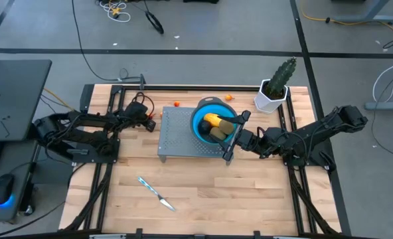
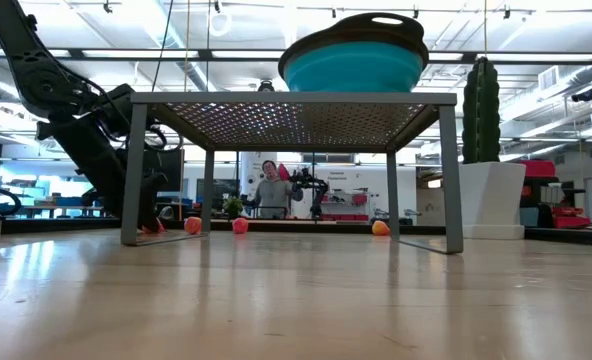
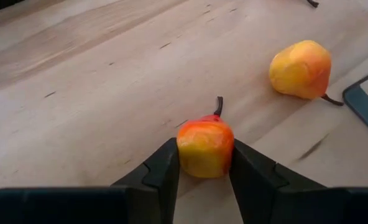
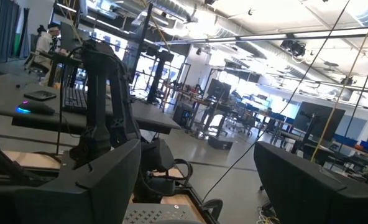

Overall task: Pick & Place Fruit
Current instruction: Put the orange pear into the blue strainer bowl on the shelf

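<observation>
Left gripper (image 3: 204, 163) fingers (image 3: 162, 171) pinch small orange-red toy fruit (image 3: 205, 148) on wooden desk (image 3: 97, 81), stem pointing away | yellow-orange toy pear (image 3: 301, 68) lies beyond, apart | right gripper (image 1: 231, 136) wide open, empty, at blue bowl (image 1: 200, 119)

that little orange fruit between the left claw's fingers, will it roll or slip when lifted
The orange fruit looks rounded and glossy, so it may slip or twist. The left claw has fingers against both sides, which should hold it. It is probably light, being small.
</observation>
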`<state>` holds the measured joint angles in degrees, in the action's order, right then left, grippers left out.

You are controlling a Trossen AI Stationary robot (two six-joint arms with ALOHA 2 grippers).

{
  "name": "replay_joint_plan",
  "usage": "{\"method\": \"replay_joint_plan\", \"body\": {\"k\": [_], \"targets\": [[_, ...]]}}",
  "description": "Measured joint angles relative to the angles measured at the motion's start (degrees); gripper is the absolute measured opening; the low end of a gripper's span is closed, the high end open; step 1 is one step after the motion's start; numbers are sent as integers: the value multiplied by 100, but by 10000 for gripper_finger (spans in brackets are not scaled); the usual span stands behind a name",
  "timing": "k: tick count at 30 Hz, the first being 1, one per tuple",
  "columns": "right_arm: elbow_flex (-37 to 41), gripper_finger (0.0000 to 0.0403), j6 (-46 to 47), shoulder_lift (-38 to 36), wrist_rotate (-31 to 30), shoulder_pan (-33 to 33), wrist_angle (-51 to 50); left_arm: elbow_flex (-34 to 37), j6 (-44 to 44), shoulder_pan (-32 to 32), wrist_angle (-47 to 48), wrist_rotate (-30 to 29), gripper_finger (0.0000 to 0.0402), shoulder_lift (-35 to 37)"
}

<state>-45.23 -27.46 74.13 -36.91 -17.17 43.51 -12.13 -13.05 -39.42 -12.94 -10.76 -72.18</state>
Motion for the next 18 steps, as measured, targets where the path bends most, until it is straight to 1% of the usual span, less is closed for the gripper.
{"method": "replay_joint_plan", "body": {"k": [2, 5, 9, 13, 15, 18], "targets": [[0, 325, 0, -1, 4, 0, -34, -55, 50, -2, 177, -15, 136, 59], [0, 325, -2, -2, 4, 0, -105, -249, 193, -2, 772, -189, 141, 342], [0, 325, -48, -2, 5, 0, -103, -620, 238, -2, 1531, -451, 137, 1088], [0, 325, -48, -2, 9, 2, -100, -1024, 237, -2, 2220, -466, 131, 2056], [0, 325, -48, -2, 9, 2, -98, -1195, 170, -2, 2564, -367, 131, 2558], [0, 325, -48, -2, 11, 0, -90, -1288, -22, -4, 2659, 226, 138, 3296]]}}
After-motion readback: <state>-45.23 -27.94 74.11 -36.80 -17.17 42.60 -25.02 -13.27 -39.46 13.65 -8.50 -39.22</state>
